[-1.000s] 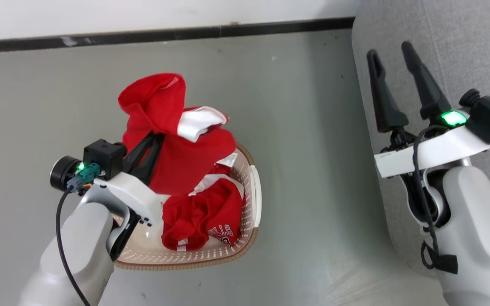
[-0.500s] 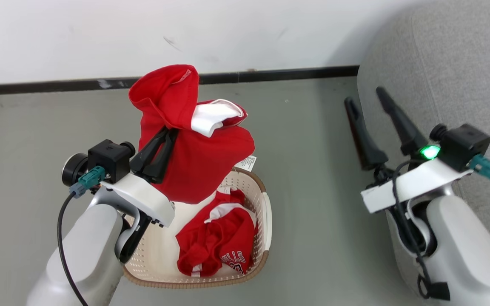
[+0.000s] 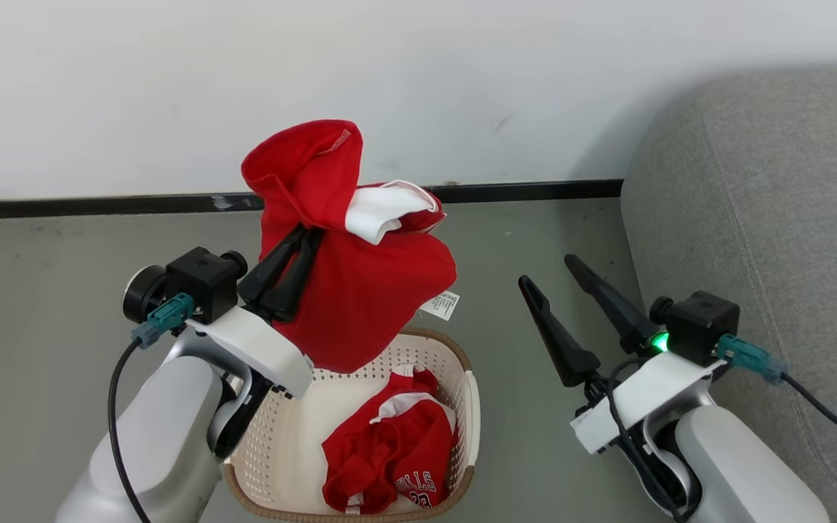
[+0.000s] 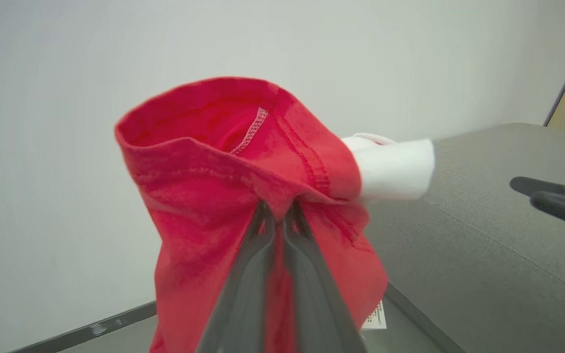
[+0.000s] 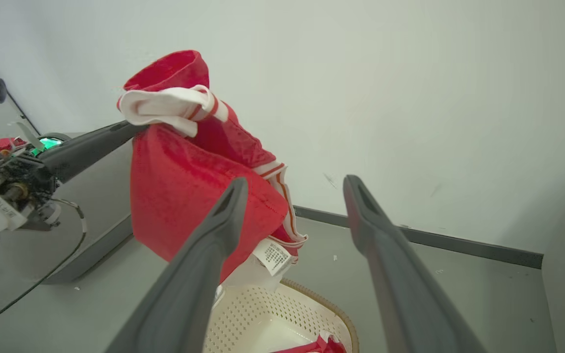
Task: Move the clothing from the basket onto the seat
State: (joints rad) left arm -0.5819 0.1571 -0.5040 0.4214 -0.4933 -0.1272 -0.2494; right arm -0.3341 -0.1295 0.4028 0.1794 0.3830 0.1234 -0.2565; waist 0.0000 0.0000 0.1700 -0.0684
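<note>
Head view: the held garment (image 3: 360, 290) hangs above the basket (image 3: 456, 350), with its lower edge at about rim height. A second garment (image 3: 389, 457) with dark lettering lies crumpled inside the basket. The sofa (image 3: 753, 218) stands at the right.
Left wrist view: close on the held garment (image 4: 204, 196), showing a stitched hem and a folded white band. The other arm's fingertips show at the right edge.
Right wrist view: the held garment's (image 5: 179, 196) red-and-white striped trim, its mesh weave, and a printed label (image 5: 273, 256) dangling over the basket (image 5: 263, 314).
Left gripper (image 3: 301, 240): clenched on a fold of the held garment, its 2 fingers pressed together, with fabric bunched above the tips (image 4: 275, 211).
Right gripper (image 3: 548, 270): 2 fingers spread wide (image 5: 295, 182), grasping nothing, over the floor (image 3: 62, 290) between basket and sofa.
Basket: cream perforated plastic with a brown woven-look rim, oval.
Sofa: grey woven upholstery with rounded edges.
Backdrop: a plain white wall (image 3: 171, 87) with a dark skirting strip (image 3: 99, 205).
</note>
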